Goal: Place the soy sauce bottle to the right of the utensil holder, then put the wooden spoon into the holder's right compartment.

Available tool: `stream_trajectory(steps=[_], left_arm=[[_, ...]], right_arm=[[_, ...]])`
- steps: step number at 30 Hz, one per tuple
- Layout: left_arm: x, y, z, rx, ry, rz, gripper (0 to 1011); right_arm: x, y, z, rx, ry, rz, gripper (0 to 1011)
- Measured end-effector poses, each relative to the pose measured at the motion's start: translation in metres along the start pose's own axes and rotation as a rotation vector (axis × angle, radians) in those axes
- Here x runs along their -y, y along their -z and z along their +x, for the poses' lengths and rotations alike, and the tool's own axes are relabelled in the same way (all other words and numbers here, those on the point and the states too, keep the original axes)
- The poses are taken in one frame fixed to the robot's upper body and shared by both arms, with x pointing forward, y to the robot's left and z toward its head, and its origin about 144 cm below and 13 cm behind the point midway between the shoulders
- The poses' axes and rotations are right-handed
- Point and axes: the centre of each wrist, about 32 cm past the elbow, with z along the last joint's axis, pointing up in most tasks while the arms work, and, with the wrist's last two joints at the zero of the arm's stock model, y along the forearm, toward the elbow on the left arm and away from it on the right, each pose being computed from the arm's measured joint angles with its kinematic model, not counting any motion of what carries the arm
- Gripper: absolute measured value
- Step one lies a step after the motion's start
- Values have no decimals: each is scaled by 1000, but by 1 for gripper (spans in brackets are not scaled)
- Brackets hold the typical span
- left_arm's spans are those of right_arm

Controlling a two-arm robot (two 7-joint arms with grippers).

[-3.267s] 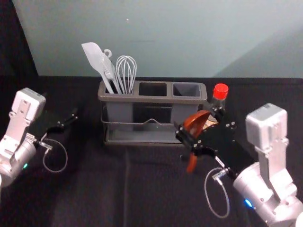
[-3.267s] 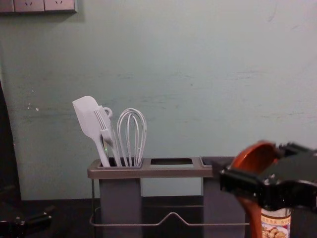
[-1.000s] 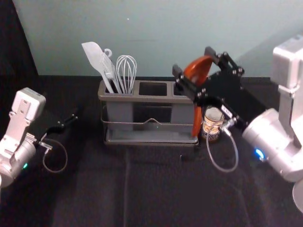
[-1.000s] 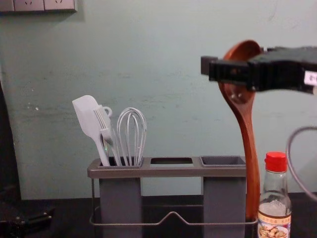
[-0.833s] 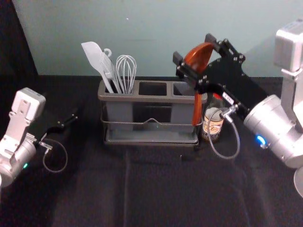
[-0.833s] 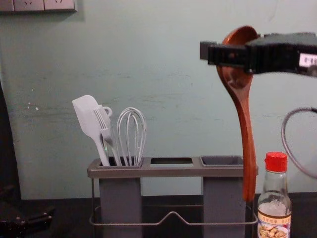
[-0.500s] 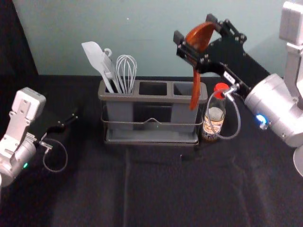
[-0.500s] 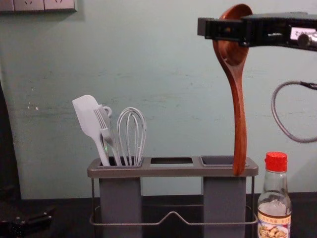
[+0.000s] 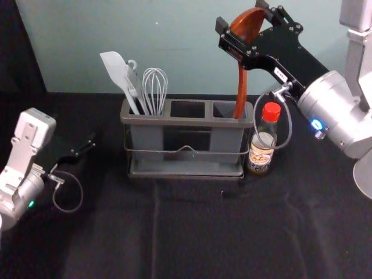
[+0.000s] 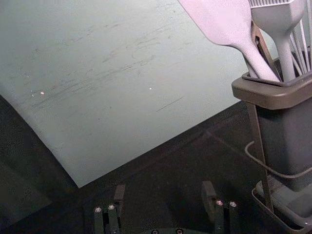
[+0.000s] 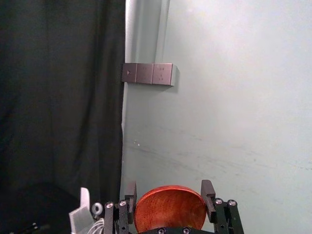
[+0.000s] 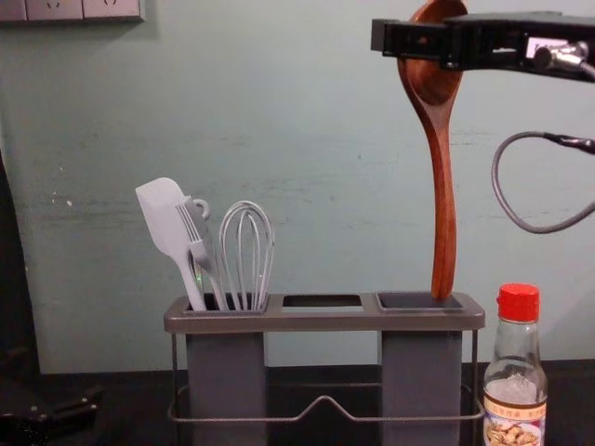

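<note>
My right pincer (image 9: 242, 16) is closed around the bowl of the wooden spoon (image 9: 242, 93), one finger on either side of it, up in front of the grey-green wall (image 9: 192, 46). From my grip the spoon's handle hangs almost upright, its lower end at the mouth of the right compartment (image 12: 414, 301); whether it dips below the rim, I can't tell.

Below my pincer and reaching off to its left, the utensil holder (image 9: 189, 122) stands on the table (image 9: 192, 232), which wears a black cloth with soft creases running through it. The holder's left compartment carries a pale spatula (image 9: 114, 65) and a whisk (image 9: 155, 87). Lower than my pincer and a little to its right, the soy sauce bottle (image 9: 260, 152) stands upright, red cap on, just beside the holder's right end.

Behind everything the wall shows scuffs and thin scratches. Well to the left of my pincer are wall sockets (image 11: 146, 73) and a dark curtain (image 11: 58, 97). My left pincer (image 9: 77, 139) is parked low, left of the holder, its fingers spread.
</note>
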Motion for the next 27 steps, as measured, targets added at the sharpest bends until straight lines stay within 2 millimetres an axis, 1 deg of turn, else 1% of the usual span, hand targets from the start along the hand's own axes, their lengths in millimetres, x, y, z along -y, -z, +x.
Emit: stream_trajectory(steps=[11,17,20,25,27], left_arm=[[0,0,0,0,0,0,1000],[0,0,0,0,0,0,1000],[0,0,0,0,0,0,1000],[0,0,0,0,0,0,1000],[0,0,0,0,0,0,1000]], right_arm=[[-14,10,9,-8,3,-4,834],[-21,23,12,-22,-4,2,834],[-22,29,12,-30,-9,0,834],[-24,46,10,-55,-14,-11,834],[-24,48,10,-59,-15,-14,833]])
